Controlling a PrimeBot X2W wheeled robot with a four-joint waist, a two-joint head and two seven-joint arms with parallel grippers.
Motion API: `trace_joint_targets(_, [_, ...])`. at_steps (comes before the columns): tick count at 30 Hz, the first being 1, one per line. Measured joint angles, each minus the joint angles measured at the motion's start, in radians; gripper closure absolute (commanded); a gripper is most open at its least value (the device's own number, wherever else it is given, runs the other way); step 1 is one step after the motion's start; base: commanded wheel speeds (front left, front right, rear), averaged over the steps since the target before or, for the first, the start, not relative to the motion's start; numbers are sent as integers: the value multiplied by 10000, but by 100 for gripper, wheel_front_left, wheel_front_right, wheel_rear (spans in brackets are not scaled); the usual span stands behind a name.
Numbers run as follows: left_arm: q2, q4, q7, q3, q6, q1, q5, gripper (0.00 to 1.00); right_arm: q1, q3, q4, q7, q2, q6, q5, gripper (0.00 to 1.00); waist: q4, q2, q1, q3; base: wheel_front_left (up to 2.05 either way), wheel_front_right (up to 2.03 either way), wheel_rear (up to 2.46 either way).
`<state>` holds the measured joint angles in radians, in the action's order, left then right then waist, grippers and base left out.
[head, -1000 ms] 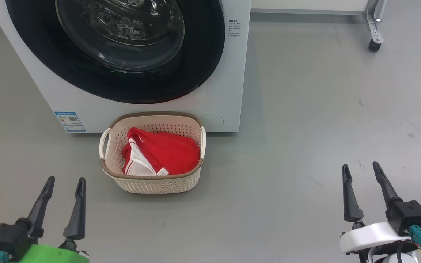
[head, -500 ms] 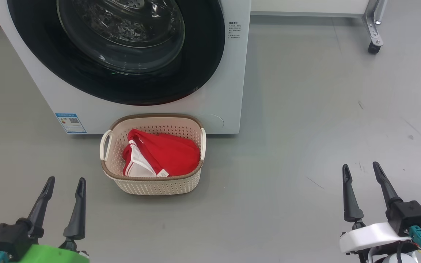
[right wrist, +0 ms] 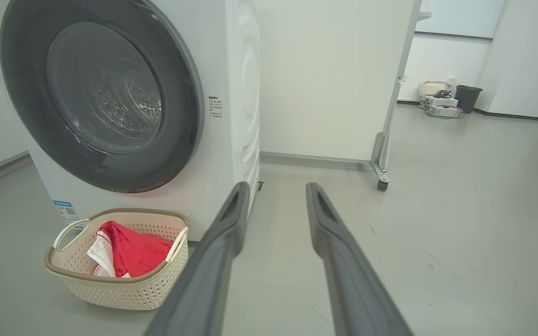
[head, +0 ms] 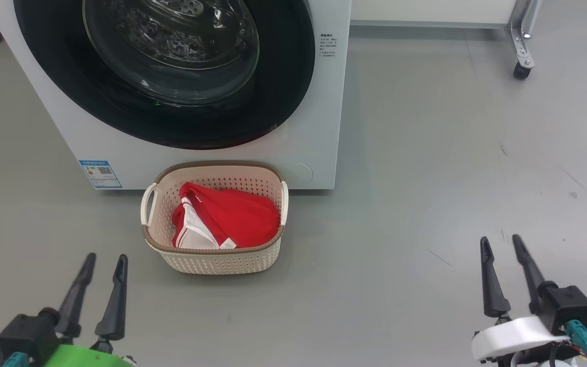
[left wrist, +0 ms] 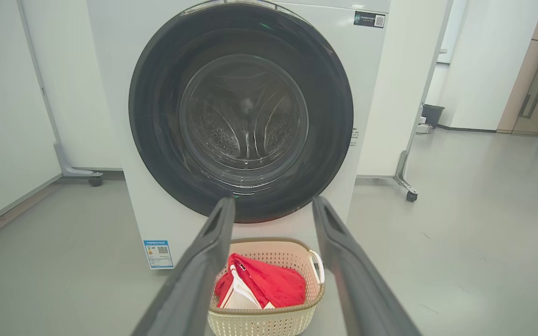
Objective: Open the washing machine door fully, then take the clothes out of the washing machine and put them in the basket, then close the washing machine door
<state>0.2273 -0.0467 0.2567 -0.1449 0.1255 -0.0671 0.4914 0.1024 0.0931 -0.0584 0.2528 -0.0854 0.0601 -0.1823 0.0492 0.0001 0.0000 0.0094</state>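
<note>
Well above the smooth grey floor, the left gripper and the right gripper point forward with their long, tapering dark fingers spread apart and nothing between them. The left wrist is capped in glossy green plastic, the right in white. Between the two and farther forward stands the basket, a rounded-rectangular tub of cream perforated plastic with a brown woven-look rim and two white loop handles. The clothes lie crumpled inside it, soft red fabric with a white striped panel. Just behind the basket rises the washing machine, a smooth white box with a small blue label low on its front. The washing machine door, a wide glossy black ring round a bulging clear glass bowl, sits shut against it, and the dimpled steel drum shows through the glass.
</note>
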Motion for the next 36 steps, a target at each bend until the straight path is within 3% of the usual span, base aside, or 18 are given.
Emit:
trace_joint_targets(6, [-468, -639, -4, -253, 0, -64, 10, 100, 342, 88, -633, -10, 238, 0, -15, 100, -2, 0, 0, -1, 0, 0, 0])
trace_joint_targets(11, [-527, -650, -69, -247, 0, -154, 397, 100, 374, 98, -663, -10, 242, -69, -359, 100, -31, 0, 0, -4, 0, 0, 0])
trace_joint_targets(36, [-779, -834, -817, 188, -2, -131, 3223, 100, 233, -282, -727, -763, 282, -416, -4146, 100, -145, 0, 0, -9, 0, 0, 0])
